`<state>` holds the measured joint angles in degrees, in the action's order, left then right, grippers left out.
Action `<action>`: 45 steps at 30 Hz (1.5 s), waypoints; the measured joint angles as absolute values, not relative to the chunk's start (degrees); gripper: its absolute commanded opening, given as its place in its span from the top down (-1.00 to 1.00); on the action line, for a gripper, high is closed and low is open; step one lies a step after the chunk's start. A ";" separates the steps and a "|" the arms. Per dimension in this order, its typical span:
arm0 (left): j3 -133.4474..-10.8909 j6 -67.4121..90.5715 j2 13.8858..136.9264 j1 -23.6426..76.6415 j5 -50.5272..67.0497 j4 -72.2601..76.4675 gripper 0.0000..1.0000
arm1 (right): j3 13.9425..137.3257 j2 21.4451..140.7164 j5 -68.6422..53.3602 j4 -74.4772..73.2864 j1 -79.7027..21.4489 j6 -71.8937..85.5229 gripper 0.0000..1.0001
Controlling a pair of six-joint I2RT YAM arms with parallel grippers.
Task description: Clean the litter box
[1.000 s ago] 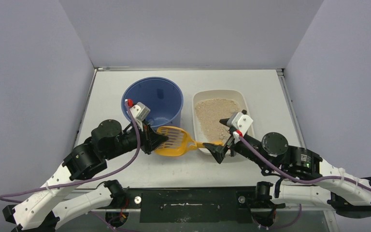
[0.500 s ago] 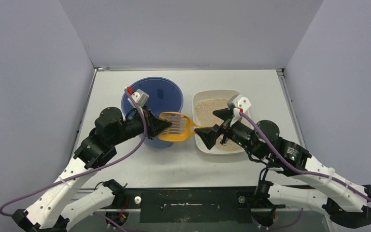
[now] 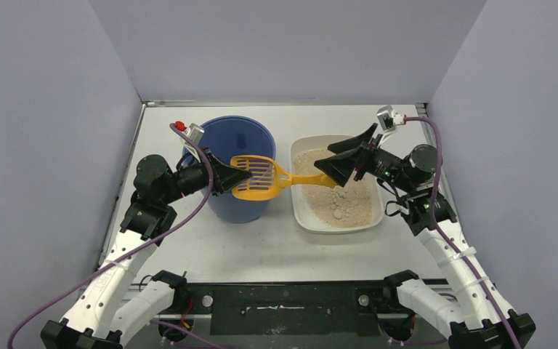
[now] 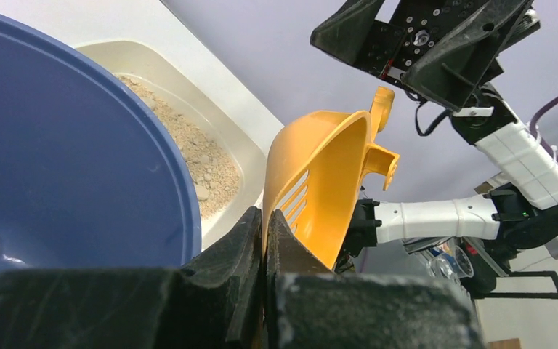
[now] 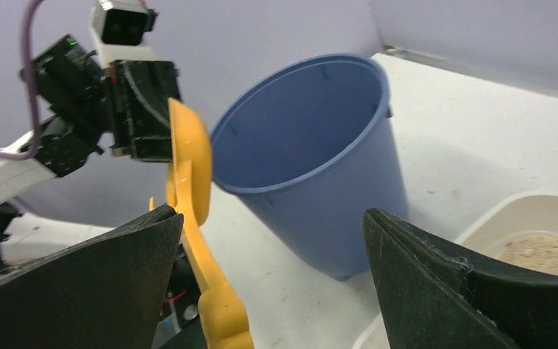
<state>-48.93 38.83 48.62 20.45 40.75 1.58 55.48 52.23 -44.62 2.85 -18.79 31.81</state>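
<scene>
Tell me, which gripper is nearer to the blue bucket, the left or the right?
Left. The left gripper, shut on the orange scoop, is right at the blue bucket's rim. The right gripper stands open over the litter box, at the scoop's handle.

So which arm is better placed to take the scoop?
Right. The right gripper is open at the handle tip of the scoop, over the litter box; the left gripper is shut on its bowl.

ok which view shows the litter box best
top external: nearly the whole litter box shows, litter and clumps included. left wrist catches only part of it behind the blue bucket; right wrist just one corner.
</scene>
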 measured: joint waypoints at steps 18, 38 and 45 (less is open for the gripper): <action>-48.12 43.94 50.37 20.21 44.53 4.99 1.00 | 46.50 44.40 -61.76 12.05 -17.39 43.79 -0.92; -48.14 44.45 52.10 22.72 45.93 5.39 1.00 | 49.47 45.95 -59.13 0.82 -25.98 38.19 -0.41; -48.14 42.35 51.75 22.83 45.93 1.69 1.00 | 50.37 44.29 -57.23 -4.99 -25.98 35.35 -0.26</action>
